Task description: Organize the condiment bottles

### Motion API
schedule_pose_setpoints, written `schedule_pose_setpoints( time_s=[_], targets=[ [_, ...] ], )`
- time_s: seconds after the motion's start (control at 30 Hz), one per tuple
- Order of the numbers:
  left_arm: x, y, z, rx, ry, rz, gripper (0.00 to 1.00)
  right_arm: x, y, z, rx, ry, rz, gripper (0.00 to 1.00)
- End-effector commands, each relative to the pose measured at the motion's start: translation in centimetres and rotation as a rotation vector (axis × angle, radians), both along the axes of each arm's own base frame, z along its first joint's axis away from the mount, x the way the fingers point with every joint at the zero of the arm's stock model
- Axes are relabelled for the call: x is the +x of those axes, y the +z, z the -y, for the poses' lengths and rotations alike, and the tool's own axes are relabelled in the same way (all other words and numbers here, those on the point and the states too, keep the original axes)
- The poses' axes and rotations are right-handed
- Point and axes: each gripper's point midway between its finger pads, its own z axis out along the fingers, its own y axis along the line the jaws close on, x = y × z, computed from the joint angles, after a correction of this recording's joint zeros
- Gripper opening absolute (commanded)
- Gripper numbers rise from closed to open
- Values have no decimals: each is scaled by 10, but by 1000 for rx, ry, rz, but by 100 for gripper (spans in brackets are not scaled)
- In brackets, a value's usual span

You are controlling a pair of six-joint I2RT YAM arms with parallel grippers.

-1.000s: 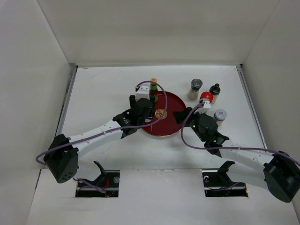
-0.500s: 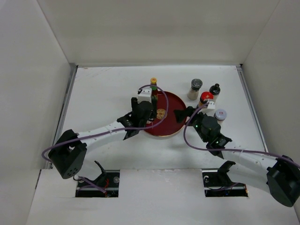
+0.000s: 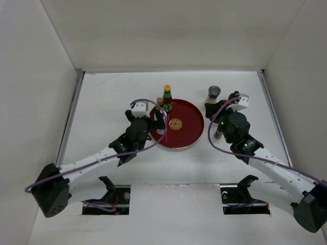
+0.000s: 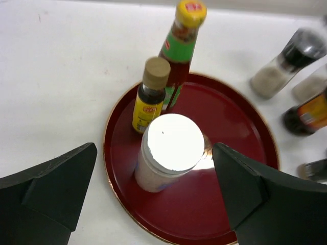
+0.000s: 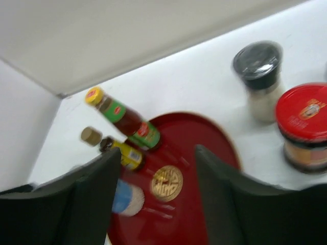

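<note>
We see three bottles upright on the red tray (image 4: 225,117), mid-frame in the left wrist view: a tall yellow-capped bottle (image 4: 180,46), a small tan-capped bottle (image 4: 149,94) touching it, and a white jar (image 4: 166,153) lowest. Upper right, a black-capped shaker (image 4: 286,64) stands off the tray. A red-capped jar (image 5: 305,122) sits at the right wrist view's right edge.

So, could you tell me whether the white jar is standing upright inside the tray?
Upright: the white jar shows its round lid face-up, with its base on the red tray.
</note>
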Motion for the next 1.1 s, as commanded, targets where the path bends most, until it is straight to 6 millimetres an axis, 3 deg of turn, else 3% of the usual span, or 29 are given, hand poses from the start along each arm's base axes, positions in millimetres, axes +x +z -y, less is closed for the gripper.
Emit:
schedule_pose_setpoints(
  time_s=[0.0,0.07,0.17,0.2,0.3,0.37,0.5,0.63,0.8,1.07],
  targets=[
    [-10,57,-25,-275,60,210,100,8,13,34,-55,-146,-18,47],
    [-18,66,-51,-366,125,282,100,12,11,51,-95,-213,-47,28],
    [-24,61,-83,-415,222,318,100,20,3,80,-159,-317,-111,26],
    [-25,55,-92,-418,249,317,100,23,-3,90,-183,-355,-140,32],
    [-25,31,-112,-414,305,296,100,30,-25,120,-247,-452,-220,79],
    [-22,13,-123,-415,343,267,100,37,-41,131,-291,-473,-276,97],
    [-14,-17,-127,-473,346,193,100,55,-61,129,-350,-430,-372,100],
    [-7,-36,-126,-512,320,130,100,70,-65,120,-354,-386,-389,100],
    [-8,-39,-126,-528,320,125,100,80,-77,106,-348,-322,-410,100],
    [-5,-47,-124,-515,318,106,100,91,-110,118,-353,-349,-476,100]
  ],
)
